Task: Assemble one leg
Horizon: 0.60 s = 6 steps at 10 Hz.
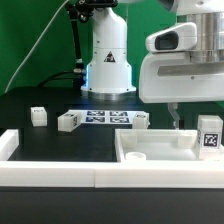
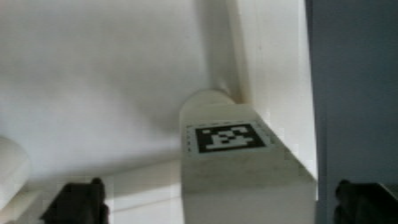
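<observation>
A white leg point(image 2: 228, 150) with a black-and-white tag fills the middle of the wrist view, on the large white panel point(image 2: 107, 80). My gripper point(image 2: 219, 205) is open, one dark finger point(image 2: 75, 203) on each side of the leg with a gap to each. In the exterior view my gripper point(image 1: 178, 120) hangs low over the far rim of the panel point(image 1: 150, 150), next to a tagged leg point(image 1: 210, 135) at the exterior view's right. Three more legs lie on the black table: one point(image 1: 38, 116), a second point(image 1: 68, 121), a third point(image 1: 140, 121).
The marker board point(image 1: 100, 118) lies between the loose legs, before the robot's base point(image 1: 108, 60). A white rail point(image 1: 10, 146) borders the table at the exterior view's left and along the front. Green curtain stands behind.
</observation>
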### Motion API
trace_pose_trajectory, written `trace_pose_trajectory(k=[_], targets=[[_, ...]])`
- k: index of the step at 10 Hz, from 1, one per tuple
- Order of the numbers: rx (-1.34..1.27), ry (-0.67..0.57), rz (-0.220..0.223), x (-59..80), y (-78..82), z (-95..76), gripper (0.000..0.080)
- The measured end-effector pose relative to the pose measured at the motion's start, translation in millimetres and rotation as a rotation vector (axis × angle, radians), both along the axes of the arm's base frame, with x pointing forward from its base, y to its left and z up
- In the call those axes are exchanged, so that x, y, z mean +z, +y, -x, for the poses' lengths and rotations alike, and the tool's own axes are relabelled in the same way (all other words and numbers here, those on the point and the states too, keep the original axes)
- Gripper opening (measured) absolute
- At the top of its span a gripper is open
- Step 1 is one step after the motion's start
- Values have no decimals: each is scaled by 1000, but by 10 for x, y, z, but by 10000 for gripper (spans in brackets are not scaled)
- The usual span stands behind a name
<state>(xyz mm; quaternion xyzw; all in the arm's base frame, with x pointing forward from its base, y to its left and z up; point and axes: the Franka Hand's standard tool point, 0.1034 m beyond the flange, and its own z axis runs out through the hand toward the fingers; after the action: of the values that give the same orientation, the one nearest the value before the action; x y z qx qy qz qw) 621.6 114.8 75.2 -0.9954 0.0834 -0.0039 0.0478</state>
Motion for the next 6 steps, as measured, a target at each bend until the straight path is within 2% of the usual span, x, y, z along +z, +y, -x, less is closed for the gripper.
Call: trace_pose_trajectory(k=[2, 3, 4, 6], targets=[[6, -1, 0, 0, 0, 0, 381], [6, -1, 0, 0, 0, -1, 381], [-5, 0, -1, 1, 0, -2, 290], [-36, 3, -1, 1, 0, -2, 291]])
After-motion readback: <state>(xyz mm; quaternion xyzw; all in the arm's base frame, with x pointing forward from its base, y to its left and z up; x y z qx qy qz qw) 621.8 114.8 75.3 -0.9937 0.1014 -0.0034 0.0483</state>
